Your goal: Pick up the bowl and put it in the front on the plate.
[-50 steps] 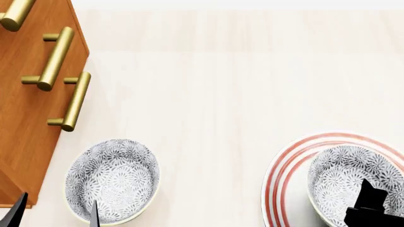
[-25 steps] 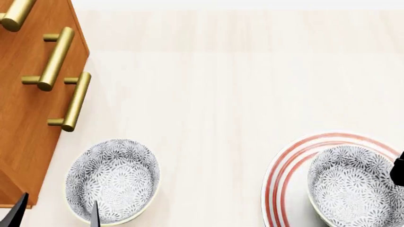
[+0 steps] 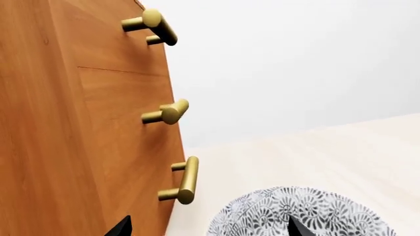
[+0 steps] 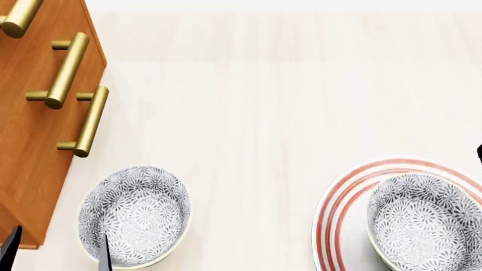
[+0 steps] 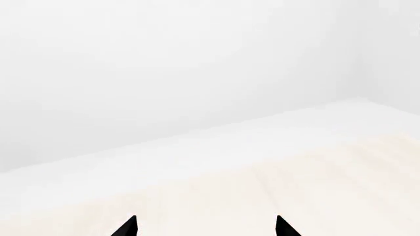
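One grey-patterned bowl (image 4: 135, 214) stands on the pale table beside the cabinet. A second such bowl (image 4: 425, 223) rests in the red-ringed plate (image 4: 335, 203) at the lower right. My left gripper (image 4: 56, 254) is open at the bottom left. One fingertip hangs over the left bowl's inside and the other by the cabinet's foot. In the left wrist view that bowl (image 3: 308, 211) lies under one tip of the open left gripper (image 3: 208, 227). My right gripper (image 5: 204, 227) is open and empty over bare table. Only a dark sliver of it shows at the head view's right edge.
A wooden cabinet (image 4: 34, 141) with brass bar handles (image 4: 90, 121) fills the left side, close to the left bowl. In the left wrist view the cabinet (image 3: 66, 123) stands right beside the fingers. The light wooden table (image 4: 263, 113) stretches back to a white wall.
My right gripper has lifted off the bowl on the plate and withdrawn to the right edge of the head view. The left fingertips slipped slightly higher and leftward.
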{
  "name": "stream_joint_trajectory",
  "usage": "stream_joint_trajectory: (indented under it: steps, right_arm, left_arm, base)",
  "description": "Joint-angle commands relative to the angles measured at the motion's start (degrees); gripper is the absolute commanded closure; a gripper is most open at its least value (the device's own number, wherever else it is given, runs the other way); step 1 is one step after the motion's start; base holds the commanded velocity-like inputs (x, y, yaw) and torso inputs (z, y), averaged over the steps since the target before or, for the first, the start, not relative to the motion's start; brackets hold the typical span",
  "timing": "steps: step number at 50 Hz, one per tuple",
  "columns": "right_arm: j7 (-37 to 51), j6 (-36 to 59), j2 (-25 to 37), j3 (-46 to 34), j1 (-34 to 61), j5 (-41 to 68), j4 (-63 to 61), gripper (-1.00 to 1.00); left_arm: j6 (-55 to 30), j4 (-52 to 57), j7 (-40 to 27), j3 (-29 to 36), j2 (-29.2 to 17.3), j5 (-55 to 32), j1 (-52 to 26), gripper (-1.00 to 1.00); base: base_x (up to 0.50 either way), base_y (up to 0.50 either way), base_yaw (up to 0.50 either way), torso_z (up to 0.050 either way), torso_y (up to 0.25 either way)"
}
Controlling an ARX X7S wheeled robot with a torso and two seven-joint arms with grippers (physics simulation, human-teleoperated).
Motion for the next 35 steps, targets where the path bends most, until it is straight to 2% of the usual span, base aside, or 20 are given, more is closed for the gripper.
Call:
stream_joint_trajectory:
  steps: [1,17,29,32,35]
  right_arm:
    - [1.0,-5.5,-5.8,3.8,-1.5,-6.5,-6.2,-1.0]
    - [-5.5,-15.1,-19.0,0.3,-4.0,-22.0,-12.7,-1.0]
    - [-8.9,-17.7,-30.4,-9.8,-3.6,-32.1,-6.3,-1.0]
    - [-9.2,-20.2,-33.3,-10.2,-3.7,-35.7,-4.3,-1.0]
    - [-9.0,-26.4,-38.2,-9.5,-3.3,-43.7,-0.4,-1.0]
  left_arm:
    - [-1.5,6.1,-0.8,-2.2,-0.8,1.1,0.4,-1.0]
    - [-5.5,23.2,-5.0,-10.1,-3.8,1.4,1.1,-1.0]
    - [-1.3,24.5,-7.9,-13.8,-4.6,1.6,3.6,-1.0]
    - [0.5,24.1,-9.3,-15.6,-4.4,2.0,4.0,-1.0]
    - [2.7,23.3,-11.6,-18.1,-4.0,3.2,4.0,-1.0]
  base:
    - [0.0,0.0,0.0,0.0,0.0]
    - [0.0,0.0,0.0,0.0,0.0]
    - [0.0,0.0,0.0,0.0,0.0]
    - [0.0,0.0,0.0,0.0,0.0]
    - [0.0,0.0,0.0,0.0,0.0]
